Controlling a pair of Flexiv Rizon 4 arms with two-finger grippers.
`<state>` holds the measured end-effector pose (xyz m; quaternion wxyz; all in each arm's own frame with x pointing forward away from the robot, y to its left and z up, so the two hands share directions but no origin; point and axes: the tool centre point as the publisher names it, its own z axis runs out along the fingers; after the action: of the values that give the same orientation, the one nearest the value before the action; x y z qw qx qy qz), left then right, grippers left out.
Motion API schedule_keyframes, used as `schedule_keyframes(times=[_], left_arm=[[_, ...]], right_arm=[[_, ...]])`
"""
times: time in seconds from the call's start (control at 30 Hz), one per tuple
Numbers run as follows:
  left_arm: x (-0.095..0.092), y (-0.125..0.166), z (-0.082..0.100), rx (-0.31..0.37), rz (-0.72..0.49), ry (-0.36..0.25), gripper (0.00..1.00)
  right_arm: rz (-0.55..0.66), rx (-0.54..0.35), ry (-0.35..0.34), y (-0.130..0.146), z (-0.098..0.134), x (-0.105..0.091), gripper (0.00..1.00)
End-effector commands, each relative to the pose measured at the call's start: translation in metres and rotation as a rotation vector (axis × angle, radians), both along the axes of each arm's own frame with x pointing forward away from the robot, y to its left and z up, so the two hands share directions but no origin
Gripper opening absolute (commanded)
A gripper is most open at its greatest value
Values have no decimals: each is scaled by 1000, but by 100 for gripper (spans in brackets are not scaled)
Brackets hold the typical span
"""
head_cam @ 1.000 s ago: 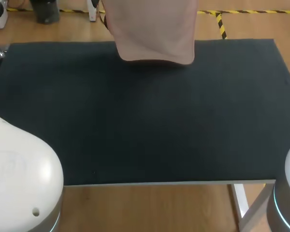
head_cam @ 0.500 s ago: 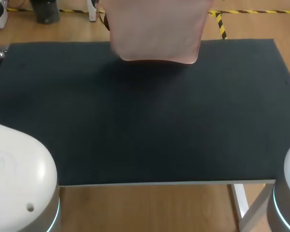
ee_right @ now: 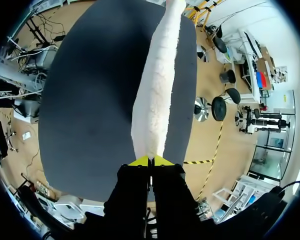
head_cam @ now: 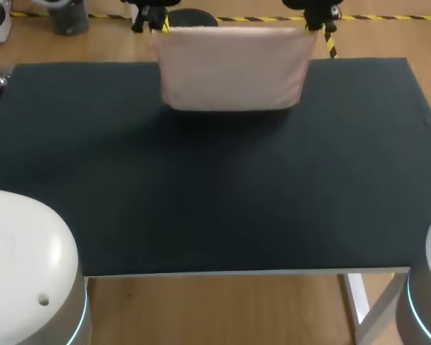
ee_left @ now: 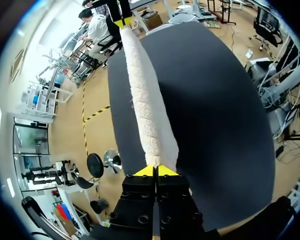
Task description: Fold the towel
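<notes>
**Left gripper (ee_left: 155, 171) and right gripper (ee_right: 151, 161) each clamped on a top corner of the towel (head_cam: 233, 68), at the far edge of the table (head_cam: 201, 201)**

I have the pale pink towel hanging as one flat sheet. Its upper edge is pulled straight between the two grippers, just beyond the table's far edge and about midway along it. Its lower edge hangs over the black tabletop just inside that far edge; I cannot tell whether it touches the surface.

From that lower edge the dark tabletop runs on to the table's near edge. The towel's sides are well apart from the table's left and right edges.

Both grippers are high at the table's far edge, the left one on the towel's left corner and the right one on its right corner. In each wrist view the yellow tips meet on the cloth, pinching it from two sides.

The head view shows the towel's broad face and the rounded white housings of my left arm (head_cam: 25, 273) and right arm (head_cam: 429, 287) at the table's near corners. The wrist views show the towel only edge-on, a thick fuzzy ridge running ahead of the fingers over the table. From the left wrist I see the right gripper at the ridge's far end. From the right wrist the far end runs out of sight.
</notes>
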<state>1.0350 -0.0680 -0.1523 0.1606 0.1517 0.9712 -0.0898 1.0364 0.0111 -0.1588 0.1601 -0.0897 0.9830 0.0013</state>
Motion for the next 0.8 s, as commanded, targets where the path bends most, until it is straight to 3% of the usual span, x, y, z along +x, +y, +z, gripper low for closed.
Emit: schedule_keyframes(times=[0.03, 0.33, 0.6, 0.73, 0.8], left_arm=[[-20, 3, -11, -7, -9, 4, 0], [-37, -1, -41, -3, -8, 72, 0], [-30, -5, -84, 41, 51, 140, 0], [-24, -6, -106, 25, 87, 183, 0], [-21, -7, -114, 59, 88, 186, 0]], right_arm=[[-1, -5, -1, -5, -5, -16, 0], [10, -16, 54, -1, -29, -40, 0], [-3, -37, 95, 0, -57, -39, 0], [-14, -56, 125, -3, -76, -35, 0], [-18, -66, 137, -2, -87, -32, 0]])
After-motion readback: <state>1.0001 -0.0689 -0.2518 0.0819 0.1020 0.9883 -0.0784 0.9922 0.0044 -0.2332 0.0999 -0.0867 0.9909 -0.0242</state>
